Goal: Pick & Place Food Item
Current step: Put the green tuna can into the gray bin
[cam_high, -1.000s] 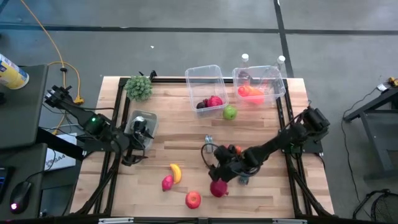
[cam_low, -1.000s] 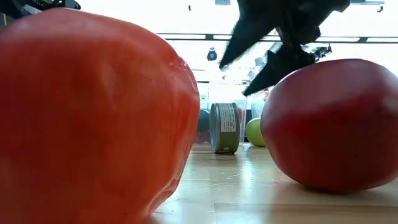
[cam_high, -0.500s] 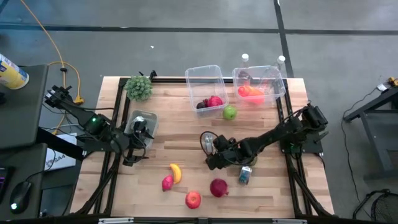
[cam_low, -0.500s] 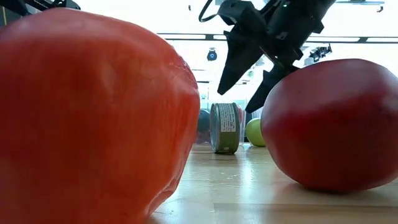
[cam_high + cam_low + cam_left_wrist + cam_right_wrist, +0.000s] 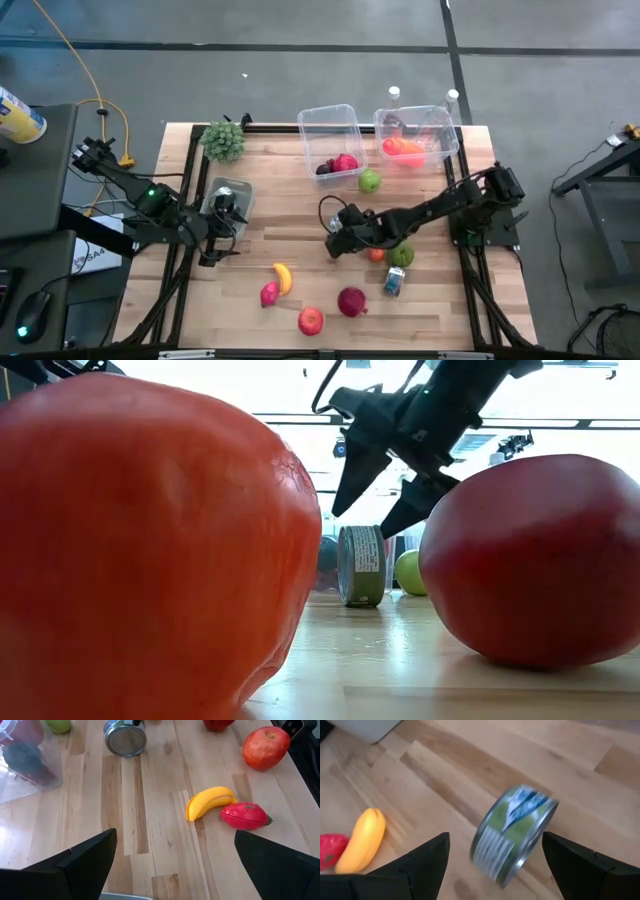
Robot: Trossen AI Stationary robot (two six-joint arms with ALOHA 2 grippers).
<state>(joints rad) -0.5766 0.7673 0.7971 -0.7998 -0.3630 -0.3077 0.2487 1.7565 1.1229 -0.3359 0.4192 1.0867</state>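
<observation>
Your right claw (image 5: 334, 243) hangs open and empty over the can (image 5: 512, 833) mid-frame, lined up to straddle it (left idle).

- banana (image 5: 283, 278): yellow
- apple (image 5: 311, 320): red w/ pale patch
- small can (image 5: 512, 834): silver metal, green & blue label
- round fruit (image 5: 370, 181) by the clear bins: green
- table (image 5: 270, 215): light wood planks, black frame
- leafy bunch (image 5: 224, 140) at corner: green
- both arms: dark
</observation>
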